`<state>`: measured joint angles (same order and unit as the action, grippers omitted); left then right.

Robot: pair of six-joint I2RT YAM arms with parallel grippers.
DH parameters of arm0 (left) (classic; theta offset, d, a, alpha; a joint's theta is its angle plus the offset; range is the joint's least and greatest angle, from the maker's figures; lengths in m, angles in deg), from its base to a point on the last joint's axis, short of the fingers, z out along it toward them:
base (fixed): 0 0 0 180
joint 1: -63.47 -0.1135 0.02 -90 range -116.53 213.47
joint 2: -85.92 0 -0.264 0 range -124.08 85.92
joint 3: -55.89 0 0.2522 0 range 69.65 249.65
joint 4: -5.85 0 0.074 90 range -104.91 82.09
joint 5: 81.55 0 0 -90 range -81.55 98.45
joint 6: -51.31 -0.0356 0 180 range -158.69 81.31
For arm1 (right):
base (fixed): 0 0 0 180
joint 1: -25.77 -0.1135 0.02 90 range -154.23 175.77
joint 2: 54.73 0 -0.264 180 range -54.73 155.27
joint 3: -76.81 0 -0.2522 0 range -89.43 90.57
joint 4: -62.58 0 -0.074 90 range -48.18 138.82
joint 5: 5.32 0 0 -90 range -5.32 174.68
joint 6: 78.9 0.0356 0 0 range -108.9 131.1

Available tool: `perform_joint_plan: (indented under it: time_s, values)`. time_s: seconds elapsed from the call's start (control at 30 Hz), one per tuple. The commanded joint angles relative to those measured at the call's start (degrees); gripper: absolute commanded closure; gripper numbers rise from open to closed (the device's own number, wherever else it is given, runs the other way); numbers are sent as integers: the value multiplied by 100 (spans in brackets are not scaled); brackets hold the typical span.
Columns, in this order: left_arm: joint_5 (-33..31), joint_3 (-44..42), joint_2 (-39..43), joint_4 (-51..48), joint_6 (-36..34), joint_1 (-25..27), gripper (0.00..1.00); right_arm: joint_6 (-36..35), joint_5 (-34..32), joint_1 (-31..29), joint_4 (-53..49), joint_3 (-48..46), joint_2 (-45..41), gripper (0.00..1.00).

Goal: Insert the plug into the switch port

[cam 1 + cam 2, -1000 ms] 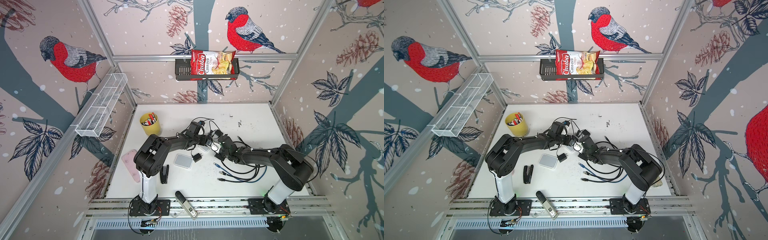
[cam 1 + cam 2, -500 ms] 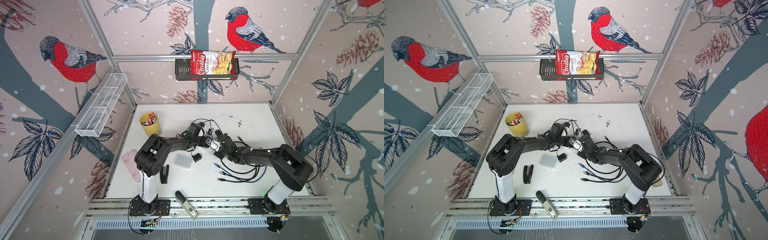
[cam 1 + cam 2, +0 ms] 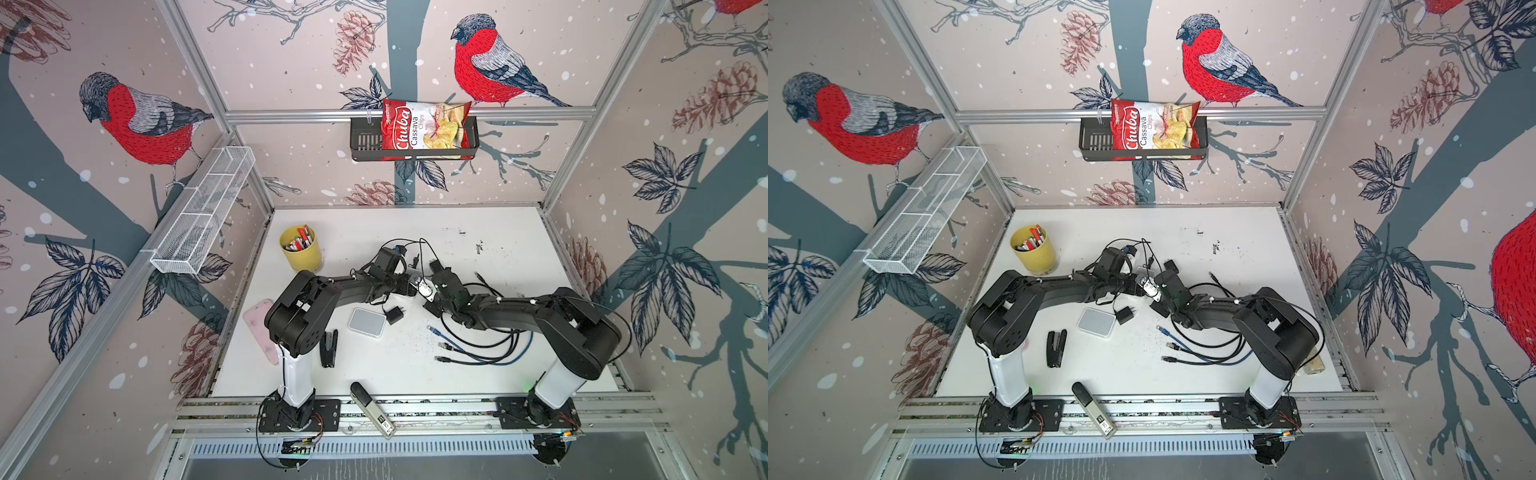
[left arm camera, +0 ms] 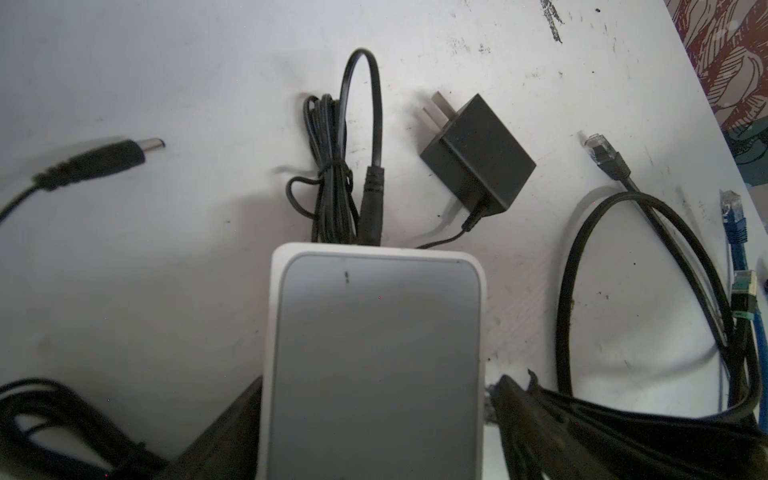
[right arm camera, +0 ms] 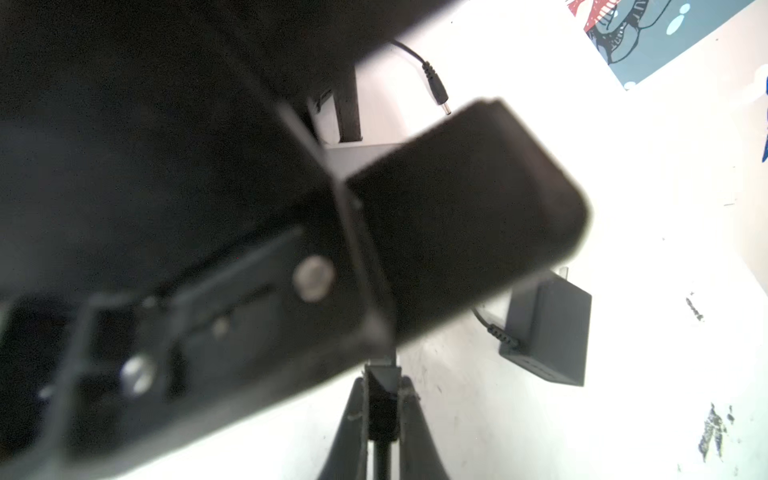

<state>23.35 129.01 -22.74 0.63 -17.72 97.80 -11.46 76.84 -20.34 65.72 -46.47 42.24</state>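
Note:
The switch, a white box with a grey top, lies flat on the table. My left gripper hangs over it, open. In the left wrist view the switch fills the space between the fingers, and a sliver of table shows beside one. My right gripper is close beside the left one. It is shut on the plug, a small black body whose thin cable runs back between the fingers. The left gripper's dark body hides what lies ahead of it. The top views hide the plug.
A black wall adapter lies by the switch, and its cord's barrel end reaches the switch's far edge. Another barrel plug shows blurred. Black and blue network cables coil at the right. Yellow pen cup, stapler.
Both grippers have shifted slightly where they meet above the table. The switch and the adapter have not moved. Neither gripper has opened or closed.

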Motion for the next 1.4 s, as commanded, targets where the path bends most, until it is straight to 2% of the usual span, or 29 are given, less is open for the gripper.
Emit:
perform_joint_plan:
  time_s: [0.0,0.53,0.9,1.37]
  values:
    - [250,13,63,94,-22,-30,18,220,41,-17,493,-22,-18,99]
    - [392,-59,171,165,-84,-75,18,220,119,-30,979,-244,46,99]
    - [506,181,169,-240,-406,-70,18,-85,-88,-257,1530,-445,291,99]
    - [307,290,292,-372,-445,-143,18,-68,-96,-195,1790,-561,419,100]
